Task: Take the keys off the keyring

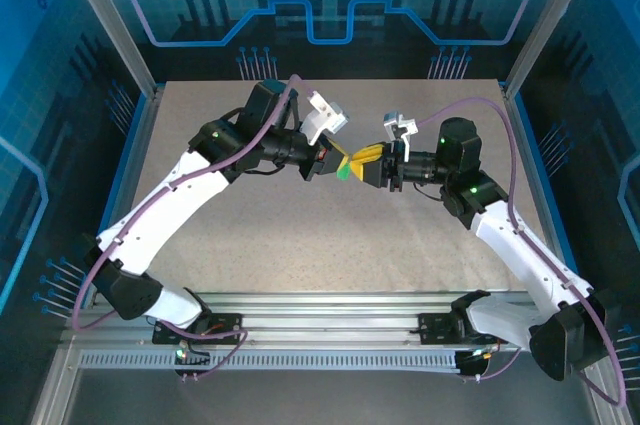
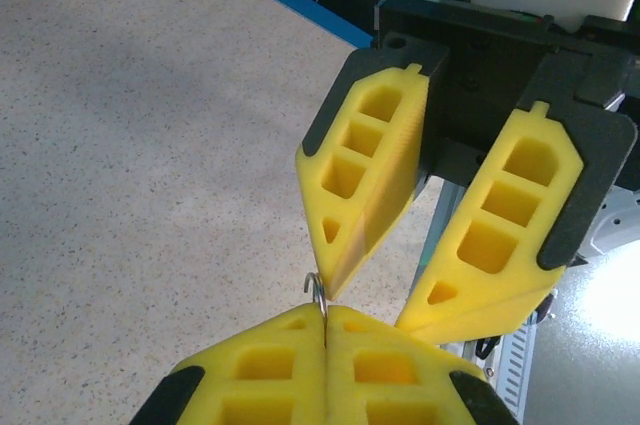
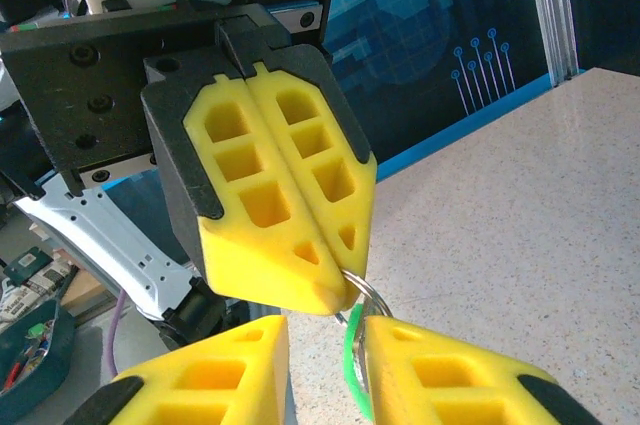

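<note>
1. Top external view: I see both arms reaching in over the middle of the desk point(image 1: 300, 245), about halfway between its left and right edges. The left gripper point(image 1: 338, 162) and right gripper point(image 1: 364, 161) meet tip to tip above the surface. A green piece point(image 1: 345, 174) shows at the junction. The keyring itself is too small for me to pick out here.
2. Left wrist view: the left gripper point(image 2: 325, 323) has its yellow pads pressed flat together, pinching the thin wire keyring point(image 2: 317, 290), which sticks up from the seam. Opposite, the right gripper point(image 2: 378, 300) stands with its jaws apart, one pad tip touching or just beside the ring.
3. Right wrist view: the right gripper point(image 3: 325, 337) shows a narrow gap between its pads. The green piece point(image 3: 352, 365) lies in that gap against one pad. The keyring point(image 3: 375, 295) hangs from the clamped tips of the left gripper point(image 3: 330, 280). I cannot tell whether the green piece is a key.
</note>
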You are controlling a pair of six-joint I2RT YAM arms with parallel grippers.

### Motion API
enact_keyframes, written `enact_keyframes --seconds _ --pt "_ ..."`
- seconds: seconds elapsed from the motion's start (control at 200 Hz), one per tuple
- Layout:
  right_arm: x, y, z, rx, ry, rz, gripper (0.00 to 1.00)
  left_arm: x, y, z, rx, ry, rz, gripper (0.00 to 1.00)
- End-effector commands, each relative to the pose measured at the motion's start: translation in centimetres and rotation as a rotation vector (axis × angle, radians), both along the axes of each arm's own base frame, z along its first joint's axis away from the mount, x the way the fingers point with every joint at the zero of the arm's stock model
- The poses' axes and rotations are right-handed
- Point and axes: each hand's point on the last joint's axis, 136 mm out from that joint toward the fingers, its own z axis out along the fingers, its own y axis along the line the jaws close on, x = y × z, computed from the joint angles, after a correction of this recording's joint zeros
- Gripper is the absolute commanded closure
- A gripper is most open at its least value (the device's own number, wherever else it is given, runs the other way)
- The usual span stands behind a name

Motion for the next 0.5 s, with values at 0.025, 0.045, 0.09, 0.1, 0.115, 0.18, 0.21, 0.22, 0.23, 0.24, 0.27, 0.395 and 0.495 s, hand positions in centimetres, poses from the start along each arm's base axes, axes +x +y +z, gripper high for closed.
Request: enact_keyframes --seconds 0.025,0.045,0.09,0.1,0.115,0.18,0.21,0.22,0.23,0.24,0.27,0.395,0.495 --pt "-0.2 0.4 1.2 0.005 -0.045 0.008 0.62 -1.4 -0.2 2.5 -0.078 -0.04 -0.061 1.0" --pt "-0.1 0.4 1.2 0.004 -0.046 0.005 0.62 -1.5 -0.1 2.5 -0.079 -0.041 -0.061 1.0" --pt "-0.1 0.5 1.2 0.003 -0.051 0.007 0.62 -1.6 -0.1 2.6 -0.083 -0.041 -0.064 1.0" --pt "-0.1 0.5 1.2 0.003 -0.052 0.005 0.62 -1.6 -0.1 2.6 -0.083 -0.041 -0.065 1.0" --pt "-0.1 0.5 1.2 0.003 -0.052 0.002 0.62 -1.6 -0.1 2.7 -0.084 -0.041 -0.065 1.0" --pt "0.3 0.3 1.2 0.0 -0.05 -0.02 0.62 -1.8 -0.1 2.8 -0.091 -0.041 -0.074 1.0" --pt "0.2 0.4 1.2 0.002 -0.054 -0.016 0.63 -1.8 -0.1 2.8 -0.091 -0.04 -0.074 1.0" --pt "0.2 0.4 1.3 0.004 -0.057 -0.014 0.63 -1.8 -0.1 2.8 -0.091 -0.04 -0.073 1.0" --pt "0.2 0.4 1.3 0.005 -0.059 -0.014 0.63 -1.9 -0.1 2.8 -0.092 -0.04 -0.074 1.0" --pt "0.2 0.4 1.3 0.006 -0.059 -0.015 0.63 -1.9 -0.1 2.8 -0.091 -0.04 -0.074 1.0" --pt "0.2 0.4 1.4 0.007 -0.062 -0.016 0.64 -1.9 -0.1 2.8 -0.092 -0.041 -0.077 1.0" --pt "1.0 0.1 1.3 -0.004 -0.07 -0.069 0.54 -2.1 -0.1 2.9 -0.096 -0.04 -0.084 1.0" --pt "1.1 -0.2 1.6 -0.004 -0.088 -0.092 0.53 -2.1 -0.1 2.8 -0.094 -0.037 -0.086 1.0"
